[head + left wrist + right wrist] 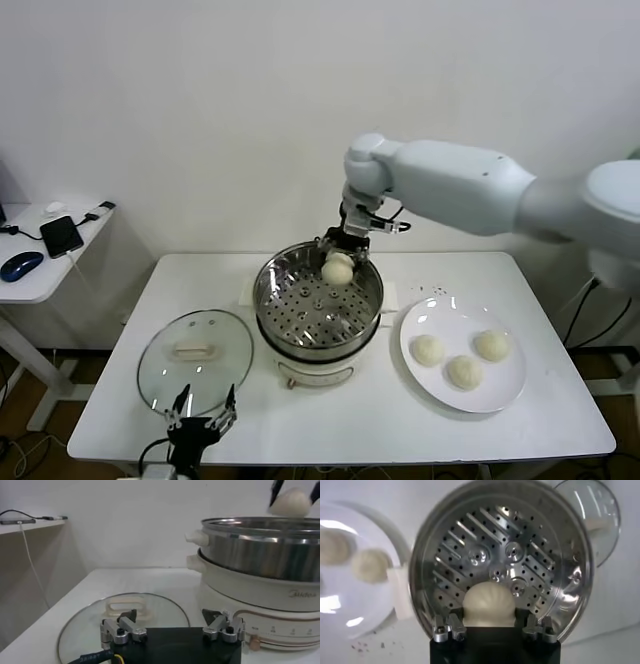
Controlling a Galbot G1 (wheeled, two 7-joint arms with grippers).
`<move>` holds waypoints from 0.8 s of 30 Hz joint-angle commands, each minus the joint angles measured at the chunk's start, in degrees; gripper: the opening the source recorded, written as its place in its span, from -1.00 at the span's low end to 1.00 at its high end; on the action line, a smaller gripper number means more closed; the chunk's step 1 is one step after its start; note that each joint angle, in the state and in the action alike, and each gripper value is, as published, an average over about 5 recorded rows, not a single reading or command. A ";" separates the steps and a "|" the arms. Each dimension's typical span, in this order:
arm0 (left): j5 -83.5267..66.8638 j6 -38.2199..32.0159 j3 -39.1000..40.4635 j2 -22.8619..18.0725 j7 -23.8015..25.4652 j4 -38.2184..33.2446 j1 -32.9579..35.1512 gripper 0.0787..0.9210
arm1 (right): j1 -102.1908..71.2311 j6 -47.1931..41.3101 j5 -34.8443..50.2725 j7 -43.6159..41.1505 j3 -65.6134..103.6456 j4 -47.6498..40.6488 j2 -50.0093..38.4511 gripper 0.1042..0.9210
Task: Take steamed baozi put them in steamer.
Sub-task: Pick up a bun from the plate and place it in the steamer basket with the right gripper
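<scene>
A steamed baozi (338, 268) is held clamped in the right gripper (341, 262) over the steamer (318, 303) mid-worktop, ready for lowering, while the left gripper (203, 417), fingers apart, is parked at the front edge.

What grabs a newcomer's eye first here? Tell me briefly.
The right gripper holds a steamed baozi over the far rim of the steel steamer, mid-table. Three more baozi wait on the white plate to its right; the glass lid lies left, near the idle left gripper.
</scene>
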 commanded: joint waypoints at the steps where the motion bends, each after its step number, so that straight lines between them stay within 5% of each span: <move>1: -0.33 -0.15 0.01 0.10 -0.07 0.48 -0.29 0.77 | -7.30 6.52 -8.78 1.88 5.71 -12.51 5.71 0.41; 10: -0.68 -0.36 -0.13 0.17 -0.18 0.50 -0.58 0.77 | -9.40 6.85 -10.20 3.55 7.94 -18.66 9.30 0.44; 15: -0.73 -0.52 -0.08 0.06 -0.24 0.43 -0.66 0.77 | -9.03 6.85 -9.29 4.36 8.31 -18.55 9.50 0.62; 24: -0.27 -0.72 0.57 -0.32 0.01 -0.30 -0.15 0.77 | 1.24 6.85 13.22 -5.21 -0.46 -7.36 2.62 0.76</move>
